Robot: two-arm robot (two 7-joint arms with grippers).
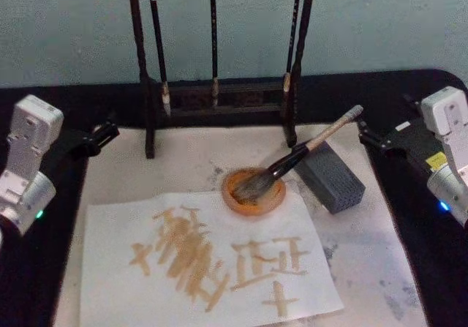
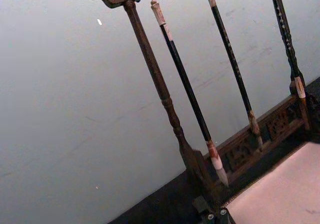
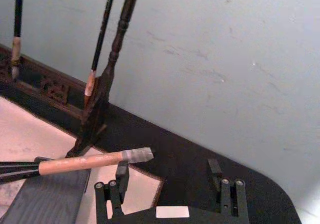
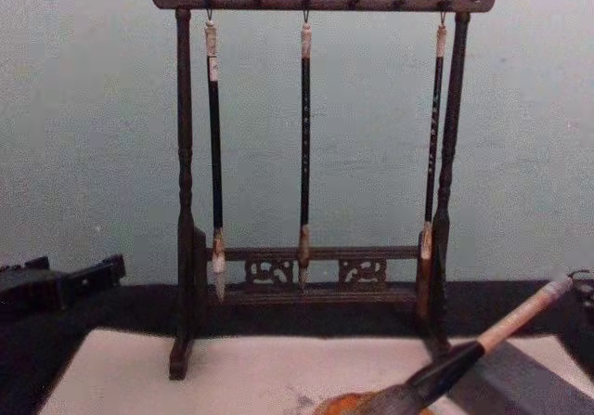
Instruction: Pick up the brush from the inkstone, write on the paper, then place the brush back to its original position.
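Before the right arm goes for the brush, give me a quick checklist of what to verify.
1. Brush bristles in the inkstone, handle across the grey block: ok.
2. Right gripper open, near the handle end: ok.
3. Handle clear of the rack: ok.
4. Paper lying flat: ok; the white sheet on it already bears strokes.
5. Left gripper parked beside the paper's left edge: ok.

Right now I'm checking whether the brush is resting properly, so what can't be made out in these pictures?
Bristles of the brush: in the head view they blur into the orange dish; the chest view's bottom edge cuts them off.
Near edge of the paper: cut off by the head view's bottom edge.
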